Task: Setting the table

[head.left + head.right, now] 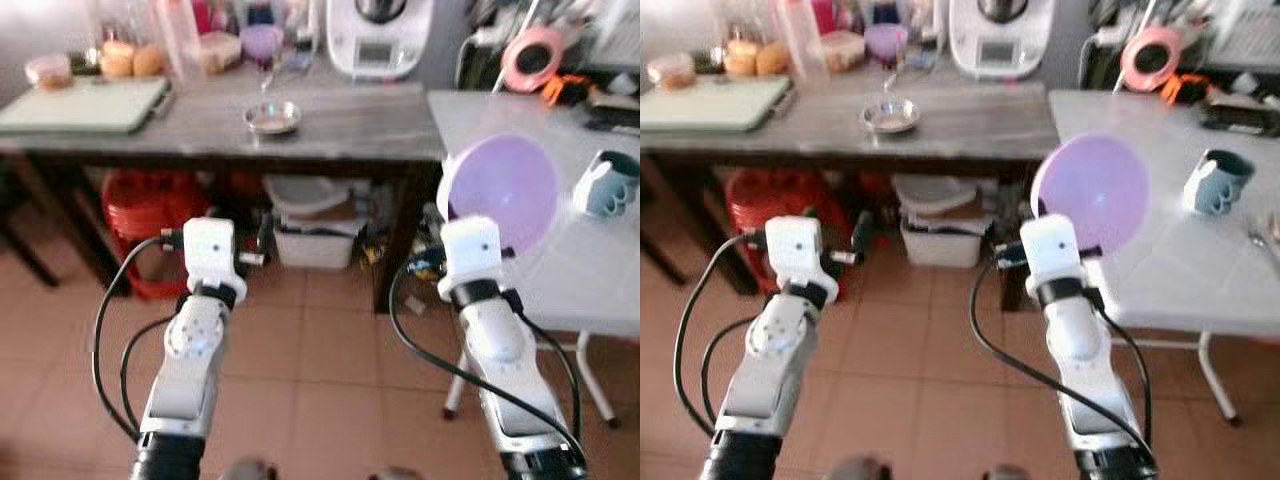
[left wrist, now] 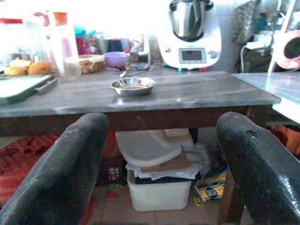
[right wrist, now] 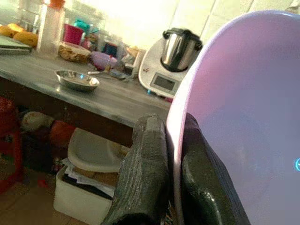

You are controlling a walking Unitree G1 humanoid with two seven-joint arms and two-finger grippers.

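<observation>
The right pincer (image 3: pixel 173 183) pinched the purple plate's (image 1: pixel 505 190) rim, carrying it upright beside the white counter (image 1: pixel 600 270), while the left pincer (image 2: pixel 164 164) gaped empty.

The purple plate (image 3: pixel 243 122) runs off the right wrist view's edge, its rim hidden between the right end effector (image 3: pixel 174 187) fingers — items at the worktop (image 1: pixel 330 125) back include a pink cup and a purple bowl

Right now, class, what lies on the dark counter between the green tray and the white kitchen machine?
A small steel bowl sits on bare counter between the green tray and the kitchen machine, clearest in the left eye view.
</observation>
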